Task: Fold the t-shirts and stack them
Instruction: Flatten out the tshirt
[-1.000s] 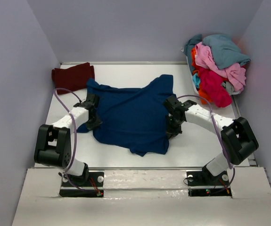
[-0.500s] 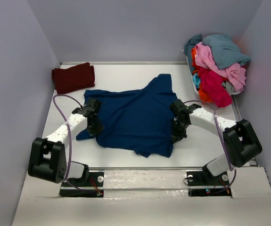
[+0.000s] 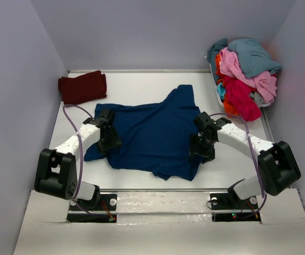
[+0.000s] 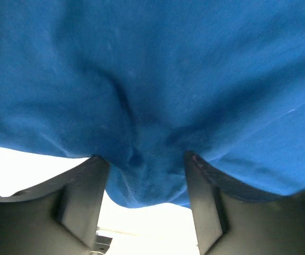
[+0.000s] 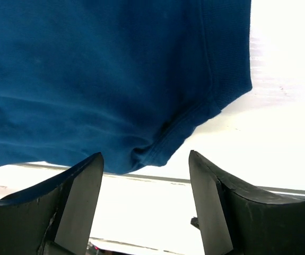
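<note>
newly open: left tool (image 4: 144, 159), right tool (image 5: 145, 155)

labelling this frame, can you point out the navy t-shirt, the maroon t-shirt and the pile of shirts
navy t-shirt (image 3: 152, 135), top external view, middle of the spread cloth
maroon t-shirt (image 3: 82, 88), top external view, centre of the fold
pile of shirts (image 3: 237, 66), top external view, pink shirt mid-pile

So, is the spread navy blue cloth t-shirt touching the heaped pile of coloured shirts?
Apart. Top view shows bare white table between the navy t-shirt and the pile.
</note>
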Controlling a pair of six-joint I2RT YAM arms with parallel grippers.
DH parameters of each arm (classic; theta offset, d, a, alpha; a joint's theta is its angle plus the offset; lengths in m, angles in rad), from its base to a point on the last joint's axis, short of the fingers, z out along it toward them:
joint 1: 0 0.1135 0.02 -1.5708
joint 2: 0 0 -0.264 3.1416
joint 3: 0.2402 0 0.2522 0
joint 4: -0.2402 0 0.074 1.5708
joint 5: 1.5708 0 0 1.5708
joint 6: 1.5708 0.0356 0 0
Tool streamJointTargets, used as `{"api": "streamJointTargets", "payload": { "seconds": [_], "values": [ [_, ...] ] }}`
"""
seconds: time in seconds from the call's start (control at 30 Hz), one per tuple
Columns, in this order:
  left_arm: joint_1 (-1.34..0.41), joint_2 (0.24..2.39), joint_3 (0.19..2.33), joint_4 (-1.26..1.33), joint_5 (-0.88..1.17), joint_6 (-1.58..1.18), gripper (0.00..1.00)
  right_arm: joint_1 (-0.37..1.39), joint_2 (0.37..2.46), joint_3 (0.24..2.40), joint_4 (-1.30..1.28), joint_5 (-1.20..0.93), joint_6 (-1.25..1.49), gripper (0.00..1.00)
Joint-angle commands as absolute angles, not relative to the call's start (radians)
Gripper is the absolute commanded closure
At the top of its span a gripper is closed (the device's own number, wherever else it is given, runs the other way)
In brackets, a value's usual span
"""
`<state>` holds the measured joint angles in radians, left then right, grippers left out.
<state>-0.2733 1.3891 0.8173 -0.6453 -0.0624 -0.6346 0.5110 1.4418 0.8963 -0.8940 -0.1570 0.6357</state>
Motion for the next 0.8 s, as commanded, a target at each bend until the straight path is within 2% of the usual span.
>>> {"api": "streamJointTargets", "payload": {
  "seconds": [0.0, 0.17, 0.5, 0.77],
  "values": [
    [-0.275, 1.373, 0.936, -0.699, -0.178, -0.601, 0.29, 0.512, 1.428, 1.001, -0.939, -0.118, 0.615, 0.28],
    [-0.284, 1.365, 1.038, -0.718, -0.304, -0.578, 0.28, 0.512, 1.472, 1.095, -0.957, -0.103, 0.594, 0.28],
    [-0.284, 1.499, 1.131, -0.623, -0.278, -0.583, 0.28, 0.512, 1.647, 1.296, -0.907, -0.092, 0.548, 0.3],
    [-0.265, 1.735, 1.276, -0.528, -0.273, -0.563, 0.29, 0.512, 1.828, 1.503, -0.893, -0.068, 0.514, 0.48]
  ]
}}
